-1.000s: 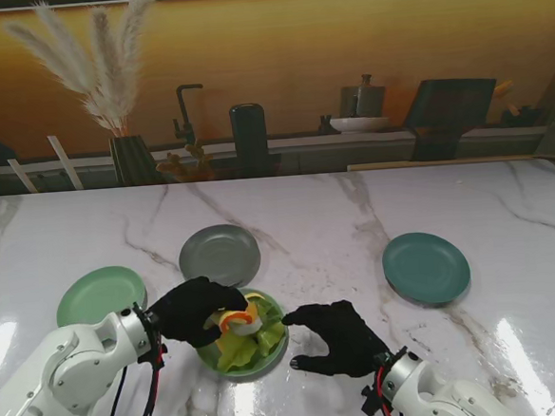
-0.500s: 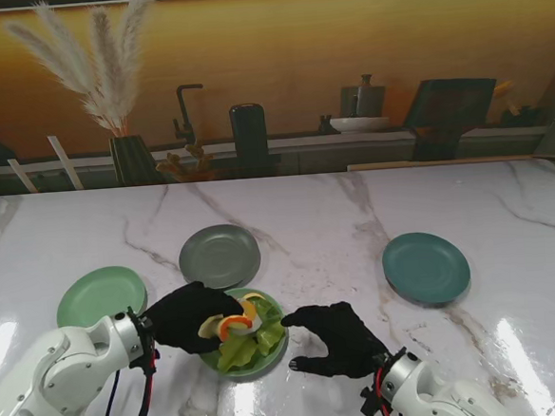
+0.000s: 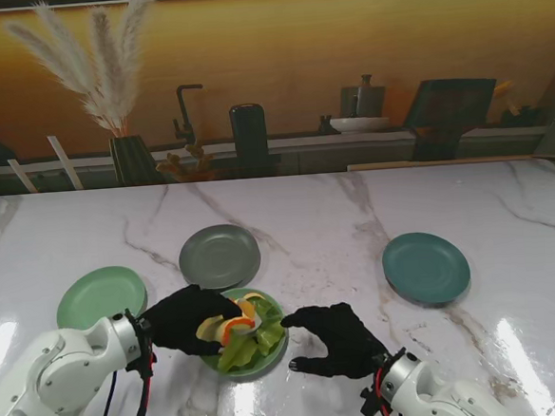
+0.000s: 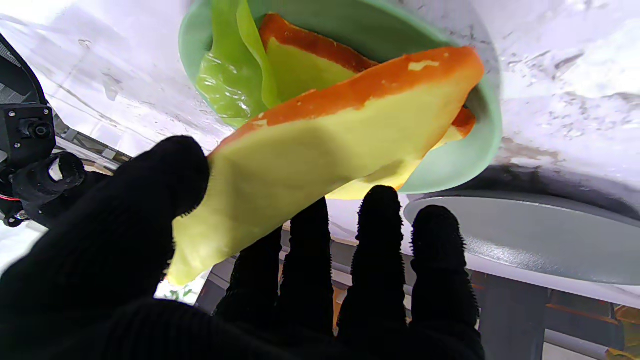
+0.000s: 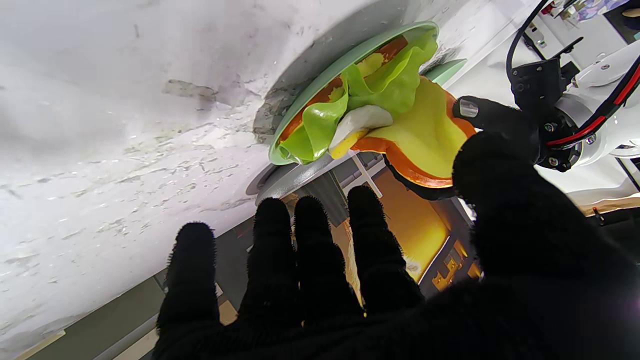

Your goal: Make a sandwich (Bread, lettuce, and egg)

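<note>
1. Between thumb and fingers of my left hand [image 3: 185, 316] I pinch the top bread slice [image 4: 320, 150], tilted over the stack so it can close the sandwich.
2. Just past my fingertips, lettuce [image 5: 385, 85], egg [image 5: 357, 125] and the bottom slice sit on the green plate [image 3: 273, 349].
3. Beside that plate my right hand [image 3: 333, 342] hovers, fingers spread and holding nothing, probably ready to steady it.
</note>
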{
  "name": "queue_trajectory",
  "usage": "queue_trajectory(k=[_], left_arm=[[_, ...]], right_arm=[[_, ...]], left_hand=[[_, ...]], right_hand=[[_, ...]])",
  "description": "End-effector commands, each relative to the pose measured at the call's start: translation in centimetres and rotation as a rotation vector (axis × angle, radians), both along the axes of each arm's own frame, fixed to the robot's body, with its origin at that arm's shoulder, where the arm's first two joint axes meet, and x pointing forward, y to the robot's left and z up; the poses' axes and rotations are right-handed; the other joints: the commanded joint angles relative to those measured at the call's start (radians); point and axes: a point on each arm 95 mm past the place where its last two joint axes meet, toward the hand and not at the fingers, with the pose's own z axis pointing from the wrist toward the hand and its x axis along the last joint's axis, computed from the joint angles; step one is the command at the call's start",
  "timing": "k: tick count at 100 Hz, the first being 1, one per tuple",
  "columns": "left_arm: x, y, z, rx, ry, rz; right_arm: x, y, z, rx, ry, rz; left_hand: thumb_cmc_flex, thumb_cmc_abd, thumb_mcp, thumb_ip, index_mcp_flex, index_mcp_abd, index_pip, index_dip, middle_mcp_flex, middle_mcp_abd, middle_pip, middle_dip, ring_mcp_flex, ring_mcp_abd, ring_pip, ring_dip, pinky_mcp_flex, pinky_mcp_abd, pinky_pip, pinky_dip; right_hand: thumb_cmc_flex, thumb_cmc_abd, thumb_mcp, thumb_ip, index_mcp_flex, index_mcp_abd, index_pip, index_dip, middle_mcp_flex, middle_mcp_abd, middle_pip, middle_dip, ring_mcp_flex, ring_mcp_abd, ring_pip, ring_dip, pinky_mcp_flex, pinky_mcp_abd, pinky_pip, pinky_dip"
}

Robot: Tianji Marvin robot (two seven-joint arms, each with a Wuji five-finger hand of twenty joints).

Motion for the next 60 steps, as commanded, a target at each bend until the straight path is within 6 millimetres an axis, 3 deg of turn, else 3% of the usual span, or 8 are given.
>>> queue_trajectory(k=[1, 9, 34, 36, 60], left_arm=[[-0.1, 0.4, -0.4, 0.011, 0.024, 0.022], [-0.1, 0.6, -0.5, 0.019, 0.03, 0.027], [-0.2, 1.3, -0.9, 0.033, 0.036, 0.039], [-0.2, 1.3, -0.9, 0.034, 0.035, 0.04], [-0.2, 1.9, -0.7, 0.032, 0.016, 0.064]], right_arm=[[-0.2, 0.6, 0.1, 0.019, 0.005, 0.001], [-0.2, 0.7, 0.1, 0.019, 0.007, 0.001], [-0.2, 0.7, 0.0, 0.019, 0.013, 0.002], [-0.2, 0.7, 0.0, 0.019, 0.013, 0.002], [-0.2, 0.8, 0.0, 0.019, 0.015, 0.004]], left_hand=[[-0.037, 0.055, -0.034, -0.031, 0.005, -0.013, 0.0, -0.016, -0.024, 0.055, -0.063, -0.053, -0.019, 0.018, -0.039, -0.028, -0.021, 0.026, -0.023, -0.013], [-0.043, 0.07, -0.065, -0.04, 0.009, -0.006, -0.042, -0.054, -0.04, 0.062, -0.097, -0.083, -0.037, 0.022, -0.078, -0.058, -0.04, 0.037, -0.051, -0.03], [-0.042, 0.142, -0.25, -0.117, 0.037, 0.031, -0.128, -0.156, -0.068, 0.076, -0.165, -0.15, -0.075, 0.028, -0.164, -0.127, -0.087, 0.054, -0.105, -0.054], [-0.028, 0.169, -0.309, -0.134, 0.04, 0.031, -0.135, -0.169, -0.072, 0.077, -0.17, -0.159, -0.079, 0.03, -0.17, -0.133, -0.089, 0.055, -0.108, -0.055], [-0.032, 0.218, -0.384, -0.158, 0.037, 0.033, -0.175, -0.2, -0.103, 0.083, -0.202, -0.182, -0.11, 0.028, -0.213, -0.16, -0.123, 0.063, -0.149, -0.072]], right_hand=[[0.008, 0.007, -0.013, -0.006, 0.013, -0.001, -0.004, 0.001, 0.001, -0.016, -0.008, 0.003, -0.002, -0.02, -0.004, 0.008, -0.02, 0.019, 0.001, 0.0], [0.007, 0.007, -0.013, -0.006, 0.014, -0.001, -0.004, 0.002, 0.002, -0.017, -0.008, 0.003, 0.0, -0.019, -0.004, 0.008, -0.02, 0.018, 0.002, 0.0], [0.008, 0.006, -0.012, -0.006, 0.015, -0.005, -0.003, 0.002, 0.002, -0.017, -0.009, 0.003, -0.001, -0.02, -0.006, 0.008, -0.02, 0.019, 0.002, 0.0], [0.007, 0.007, -0.012, -0.006, 0.015, -0.004, -0.002, 0.002, 0.002, -0.016, -0.009, 0.003, 0.0, -0.02, -0.005, 0.008, -0.02, 0.019, 0.002, 0.0], [0.009, 0.007, -0.012, -0.006, 0.018, -0.003, -0.001, 0.002, 0.003, -0.017, -0.008, 0.003, 0.0, -0.02, -0.005, 0.008, -0.02, 0.019, 0.003, 0.001]])
